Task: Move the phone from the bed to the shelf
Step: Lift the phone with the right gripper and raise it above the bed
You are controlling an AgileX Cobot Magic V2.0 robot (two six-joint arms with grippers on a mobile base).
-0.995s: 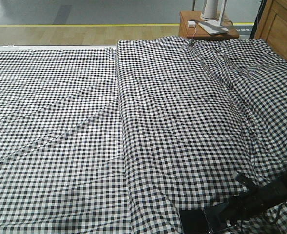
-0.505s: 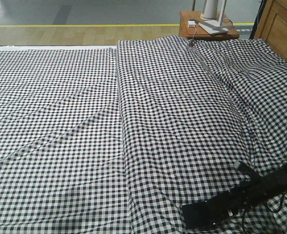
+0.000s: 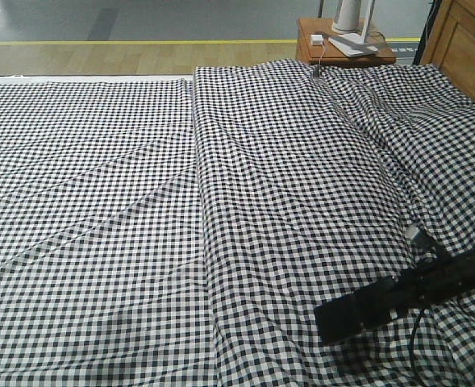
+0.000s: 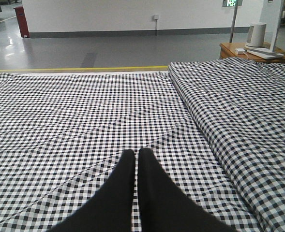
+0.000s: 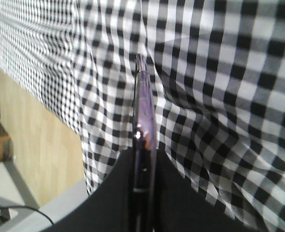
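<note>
The right gripper (image 5: 143, 166) pinches the phone (image 5: 144, 106) on its thin edge, close to an edge of the bed (image 3: 140, 210). The left gripper (image 4: 136, 162) is pressed together over wide, open bed.

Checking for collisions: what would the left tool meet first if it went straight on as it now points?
Most likely the bed itself: the left tool points low across its checked cover. Depth is unclear.

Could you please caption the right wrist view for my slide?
Right claw grips the phone edge-on, checked bed behind.
</note>
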